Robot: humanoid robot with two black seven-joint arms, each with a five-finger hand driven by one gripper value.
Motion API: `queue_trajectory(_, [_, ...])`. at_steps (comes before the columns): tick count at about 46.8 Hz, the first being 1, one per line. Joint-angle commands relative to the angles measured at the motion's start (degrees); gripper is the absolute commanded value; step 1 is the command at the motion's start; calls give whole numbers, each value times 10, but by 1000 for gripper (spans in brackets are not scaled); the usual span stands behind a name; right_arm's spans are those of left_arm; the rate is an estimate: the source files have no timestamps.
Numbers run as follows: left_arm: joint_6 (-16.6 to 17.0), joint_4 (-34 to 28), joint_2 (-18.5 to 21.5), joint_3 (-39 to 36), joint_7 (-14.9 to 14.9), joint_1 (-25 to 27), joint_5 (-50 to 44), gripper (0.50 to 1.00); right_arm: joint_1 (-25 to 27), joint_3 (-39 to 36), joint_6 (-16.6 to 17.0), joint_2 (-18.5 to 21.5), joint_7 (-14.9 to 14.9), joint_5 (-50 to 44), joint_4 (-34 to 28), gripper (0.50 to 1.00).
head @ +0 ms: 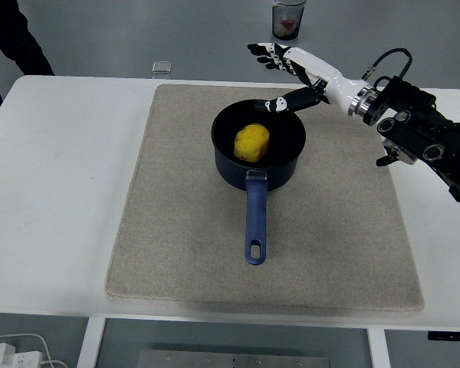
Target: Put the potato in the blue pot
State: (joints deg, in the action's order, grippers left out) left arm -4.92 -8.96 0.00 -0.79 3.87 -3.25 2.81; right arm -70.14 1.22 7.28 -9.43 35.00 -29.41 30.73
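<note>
A yellow potato [251, 142] lies inside the dark blue pot [290, 165], which stands on the beige mat [176, 222] with its blue handle [254, 218] pointing toward the near edge. My right hand [280, 73] hovers above the pot's far rim, fingers spread and holding nothing. Its thumb [285, 103] hangs just over the rim. The left arm does not show.
A small clear block [162, 68] sits at the table's far edge. Beyond the table stands a clear cup [288, 18]. A person's dark sleeve [11, 34] shows at the top left. White cables [15, 354] lie below the table's near left corner.
</note>
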Motion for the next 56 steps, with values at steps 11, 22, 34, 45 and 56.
queue_trajectory(11, [0,0,0,-1,0,0,0,996,8,-2,-2,-31,-52,124,-3,934])
queue_trajectory(22, [0,0,0,0,0,0,0,996,18,-49,-1,-32,-141,204,-44,936])
queue_trajectory(34, [0,0,0,0,0,0,0,996,46,-128,-1,-37,-223,219,-49,936])
queue_trajectory(45, [0,0,0,0,0,0,0,996,54,-198,-3,-39,-282,294,-49,936])
queue_trajectory(56, [0,0,0,0,0,0,0,996,52,-204,-23,-39,-294,377,-51,934])
